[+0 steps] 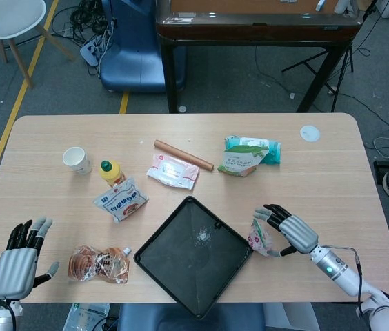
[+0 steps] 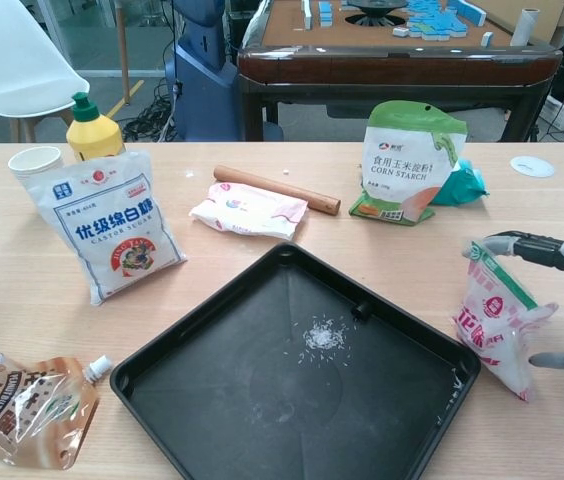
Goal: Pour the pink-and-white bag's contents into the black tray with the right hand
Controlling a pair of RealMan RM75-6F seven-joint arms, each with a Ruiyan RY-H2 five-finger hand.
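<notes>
Right robot hand (image 1: 287, 229) releasing pink-and-white bag (image 2: 499, 318), upright

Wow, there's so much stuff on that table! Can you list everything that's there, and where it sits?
pink-and-white bag: 1, right of tray, standing upright
black tray: 1, front centre, a few white grains inside
sugar bag: 1, white-blue, left
yellow bottle: 1, green cap, back left
paper cup: 1, white, far left
rolling pin: 1, wooden, back centre
pink-white packet: 1, beside pin
corn starch bag: 1, green-white, back right
brown pouch: 1, front left
white disc: 1, far right
left hand: open, front left
right hand: open, beside bag
</notes>
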